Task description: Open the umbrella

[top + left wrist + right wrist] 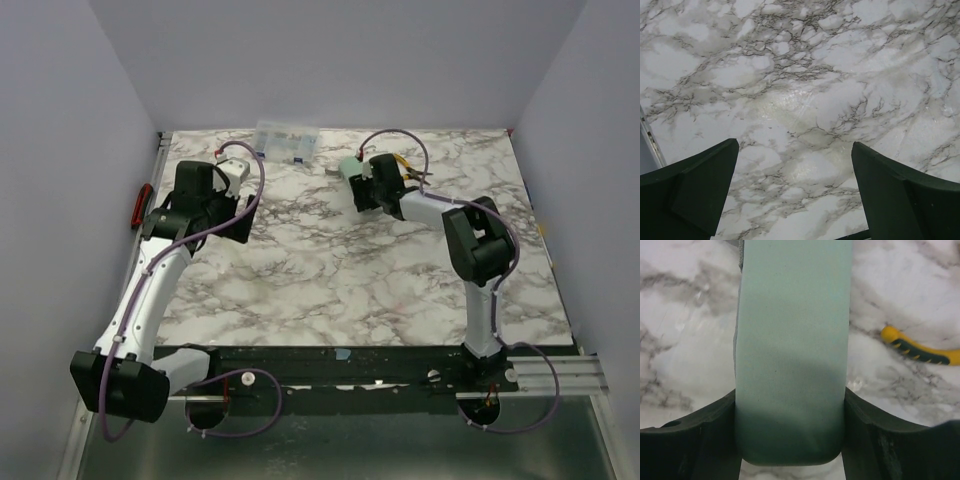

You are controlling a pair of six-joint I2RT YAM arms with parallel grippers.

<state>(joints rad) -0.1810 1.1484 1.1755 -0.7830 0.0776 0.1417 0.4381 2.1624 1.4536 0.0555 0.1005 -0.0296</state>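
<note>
The folded umbrella (792, 330) shows as a flat, pale green fabric-covered bundle with rounded corners; a grey strap shows at its far left side, but no shaft or handle is visible. My right gripper (790, 395) is shut on its near end, with both dark fingers pressed against its sides. In the top view the umbrella (349, 165) sticks out to the far left of my right gripper (360, 182), near the table's back middle. My left gripper (795, 145) is open and empty over bare marble; in the top view it (240, 172) is at the back left, well apart from the umbrella.
Yellow-handled pliers (920, 351) lie on the marble just right of the umbrella, and show beside the right gripper in the top view (405, 165). A clear compartment box (287, 140) stands at the back edge. A red item (143, 205) sits at the table's left edge.
</note>
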